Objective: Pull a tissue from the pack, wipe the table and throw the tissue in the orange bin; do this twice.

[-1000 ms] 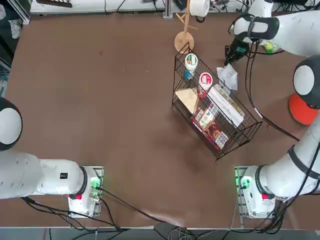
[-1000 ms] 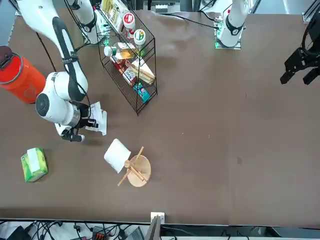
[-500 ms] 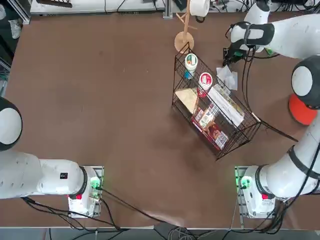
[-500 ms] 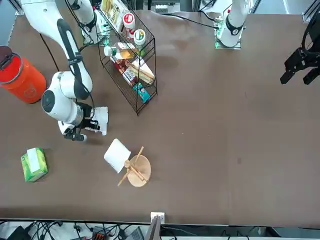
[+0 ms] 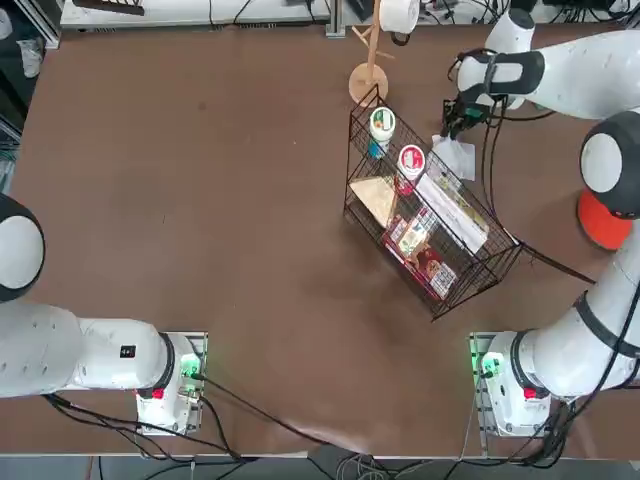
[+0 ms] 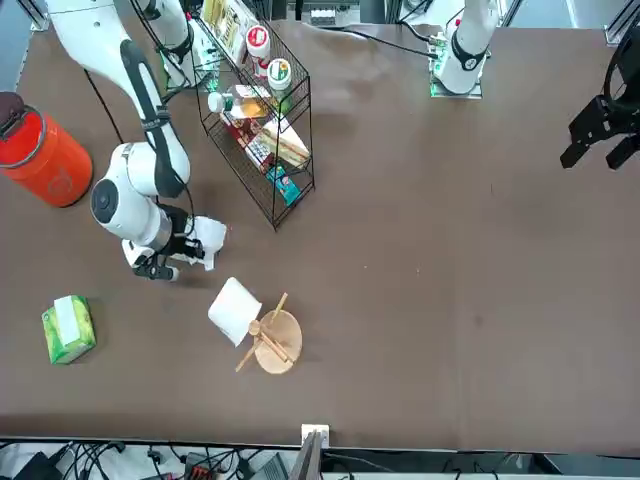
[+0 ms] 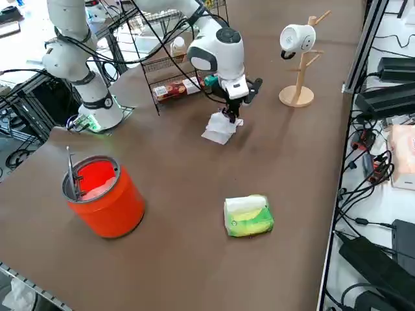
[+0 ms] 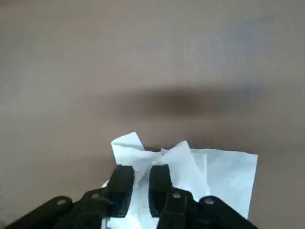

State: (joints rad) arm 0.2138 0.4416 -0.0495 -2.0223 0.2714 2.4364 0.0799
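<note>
1. No writing is legible on the pack or the wire rack's packets.
2. The right gripper, narrowly parted, has a white tissue at its fingertips, just above the table.
3. In the right side view the pack lies toward 5 o'clock of the gripper, and the orange bin toward 8 o'clock.
4. A paper roll stand is beyond, near 2 o'clock.

White tissue; orange bin; green-white pack; dark-brown table.

No lettering, number or sign is legible anywhere; the printed packets in the black wire rack basket stay unreadable.
</note>
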